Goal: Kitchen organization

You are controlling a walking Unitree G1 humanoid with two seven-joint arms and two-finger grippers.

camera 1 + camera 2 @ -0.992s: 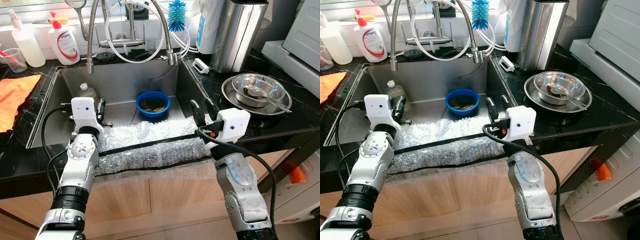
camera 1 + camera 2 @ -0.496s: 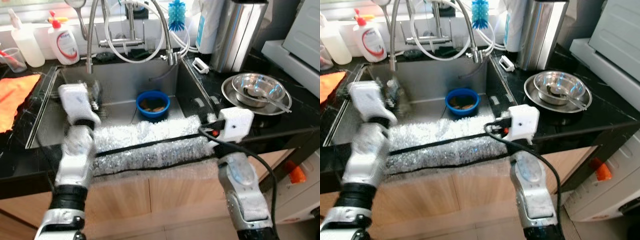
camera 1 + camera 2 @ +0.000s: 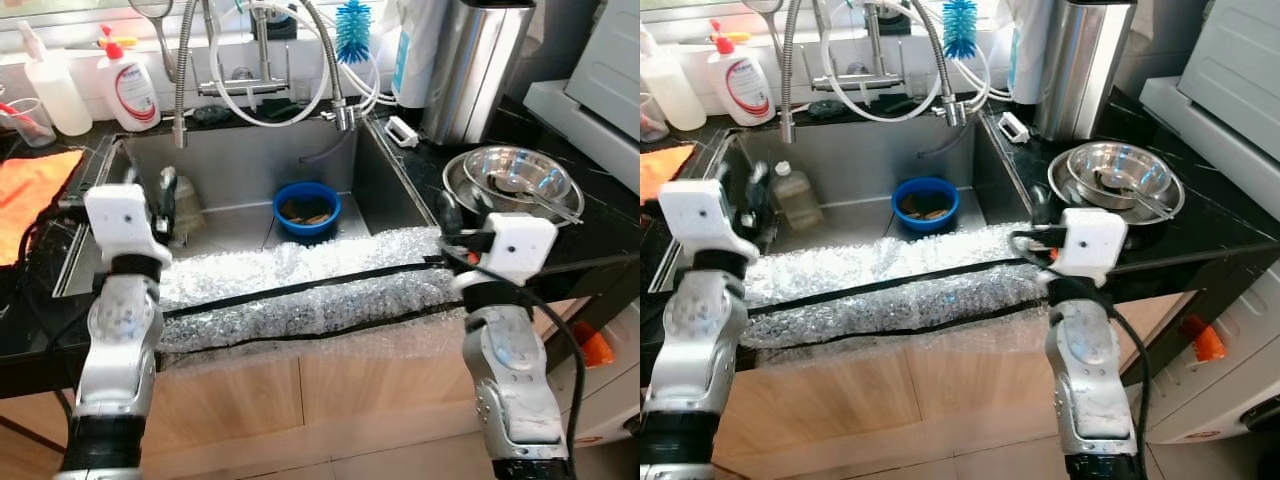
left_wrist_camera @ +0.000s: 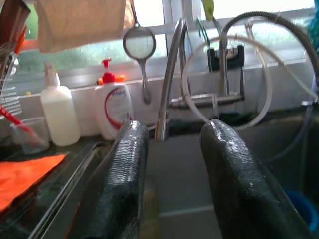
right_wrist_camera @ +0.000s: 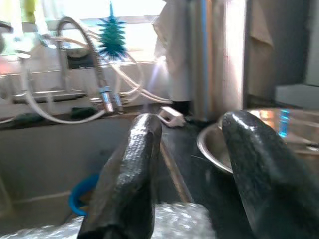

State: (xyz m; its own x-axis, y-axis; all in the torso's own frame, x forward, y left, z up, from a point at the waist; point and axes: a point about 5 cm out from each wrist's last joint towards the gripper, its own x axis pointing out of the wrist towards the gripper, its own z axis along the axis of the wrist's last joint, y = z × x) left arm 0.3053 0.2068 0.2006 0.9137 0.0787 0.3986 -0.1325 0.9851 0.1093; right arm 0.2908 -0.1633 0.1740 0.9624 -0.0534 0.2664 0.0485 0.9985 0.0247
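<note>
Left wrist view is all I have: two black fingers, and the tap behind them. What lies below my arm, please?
Observer: A sheet of bubble wrap lies across the front edge of the sink, reaching from near the left gripper to near the right gripper.
Operator: Is the right gripper holding it?
Observer: No, its fingers are open above the wrap's right end.
Operator: What is beside it?
Observer: Stacked steel bowls on the counter to its right.

Home kitchen, steel sink (image 3: 240,165), soap bottle (image 3: 128,85)
</note>
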